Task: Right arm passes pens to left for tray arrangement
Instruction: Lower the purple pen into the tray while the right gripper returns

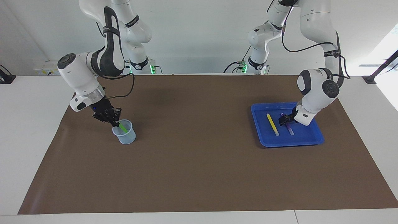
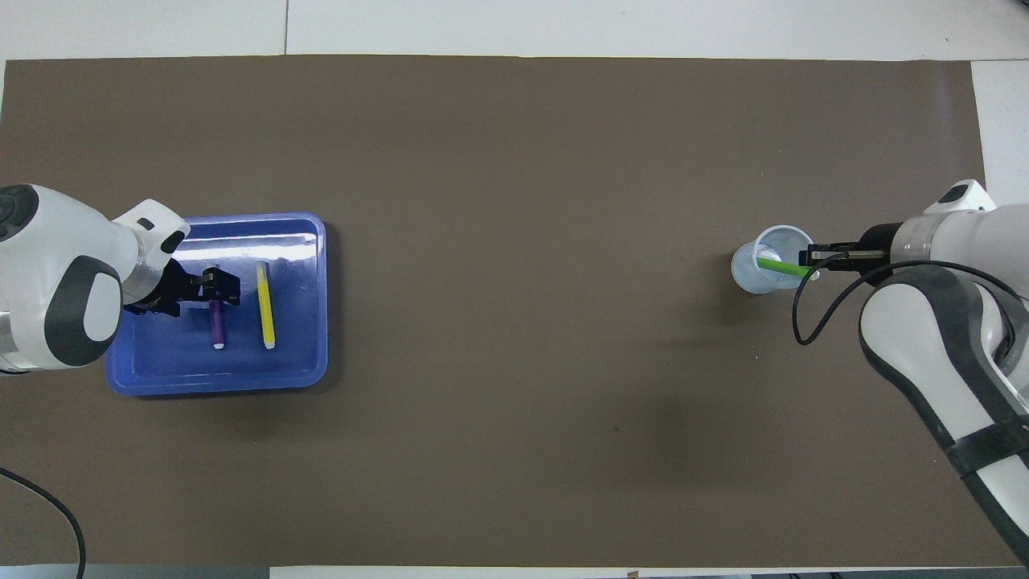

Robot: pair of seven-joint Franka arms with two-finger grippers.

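Pens of three colours sit at two ends of a brown mat (image 1: 199, 161) covering the white desk (image 1: 28, 124). Under the left gripper (image 1: 283, 120), the purple pen (image 1: 289, 128) lies flat in the blue tray (image 1: 292, 141), its upper end between the gripper's spread fingers, which stand open around it without clamping it. Just beside that gripper, toward the middle of the desk, the yellow pen (image 1: 272, 124) lies flat in the same tray, parallel to the purple one and apart from it. The left arm (image 1: 315, 90) bends down over the tray's edge at its own end of the desk.

At the right arm's end, the right gripper (image 1: 116, 123) hangs at the rim of a small pale-blue cup (image 1: 125, 137), its fingertips closing by the upper end of the green pen (image 1: 124, 127). That pen leans tilted inside the cup, its lower end down in the cup below the gripper. The right arm (image 1: 84, 84), with a thin black cable (image 1: 129, 90) looping from its wrist, slants down toward the cup. Cup and tray stand well apart.
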